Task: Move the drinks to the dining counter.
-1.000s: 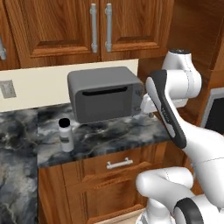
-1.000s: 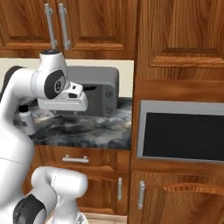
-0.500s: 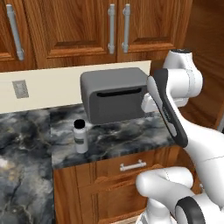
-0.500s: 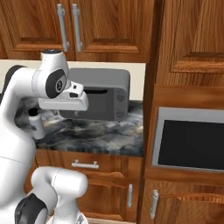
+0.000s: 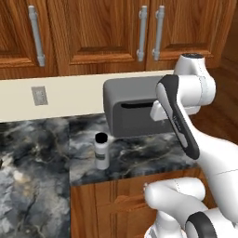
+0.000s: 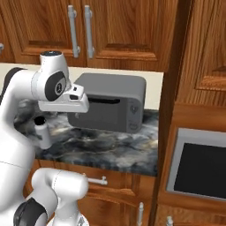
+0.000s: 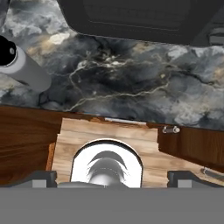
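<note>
White bottle [image 5: 102, 150] w/ black cap stands upright on the marbled desk [image 5: 139, 155], just left-front of the grey microwave [image 5: 135, 110] in left base view; in right base view it's [image 6: 42, 131] left of the microwave, just right of the arm. Hand view: pincer [image 7: 112, 177] released, tips wide apart and empty, bottle [image 7: 21, 65] well off toward the upper-left corner, microwave along the top, so I'd swing toward it, centre it between the tips, then descend and clench below the cap.

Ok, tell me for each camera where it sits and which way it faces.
Left base view: behind the arm's left, facing the microwave and bottle; arm at right.
Right base view: behind its right, facing the same microwave and bottle; arm at left.
Hand view: on the hand, looking down at the worktop; open gripper at bottom.
All share the bottle.
</note>
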Motion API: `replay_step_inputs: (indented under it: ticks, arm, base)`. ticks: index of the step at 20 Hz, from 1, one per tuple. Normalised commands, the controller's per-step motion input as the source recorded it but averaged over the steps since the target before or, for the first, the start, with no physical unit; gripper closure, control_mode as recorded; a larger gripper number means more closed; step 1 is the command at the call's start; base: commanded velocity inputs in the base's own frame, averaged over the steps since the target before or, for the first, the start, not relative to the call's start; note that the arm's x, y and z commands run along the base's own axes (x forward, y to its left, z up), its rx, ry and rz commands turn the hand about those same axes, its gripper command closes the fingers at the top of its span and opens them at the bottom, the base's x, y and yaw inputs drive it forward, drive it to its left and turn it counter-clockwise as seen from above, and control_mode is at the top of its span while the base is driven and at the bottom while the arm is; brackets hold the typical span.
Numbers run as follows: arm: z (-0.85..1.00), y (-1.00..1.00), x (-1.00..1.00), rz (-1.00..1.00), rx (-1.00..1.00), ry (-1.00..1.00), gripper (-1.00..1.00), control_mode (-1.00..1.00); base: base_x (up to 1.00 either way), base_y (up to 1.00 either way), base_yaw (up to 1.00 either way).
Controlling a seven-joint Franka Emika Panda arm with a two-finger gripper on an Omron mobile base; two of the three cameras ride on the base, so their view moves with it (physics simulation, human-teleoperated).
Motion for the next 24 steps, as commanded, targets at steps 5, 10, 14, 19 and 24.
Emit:
replay_step_inputs:
  ticks: [5,10,14,19,24]
  arm:
    - [0.00,0.00,0.00,0.00,0.00,0.00,-1.00,1.00]
    - [0.00,0.00,0.00,0.00,0.00,0.00,-1.00,1.00]
    - [0.00,0.00,0.00,0.00,0.00,0.00,-1.00,1.00]
    - [0.00,0.00,0.00,0.00,0.00,0.00,-1.00,1.00]
    - [0.00,0.00,0.00,0.00,0.00,0.00,-1.00,1.00]
  base:
    - [0.27,0.12,0.22]
    - [0.03,0.27,0.21]
    - [0.24,0.31,0.12]
    - [0.32,0.27,0.08]
    - [0.00,0.16,0.06]
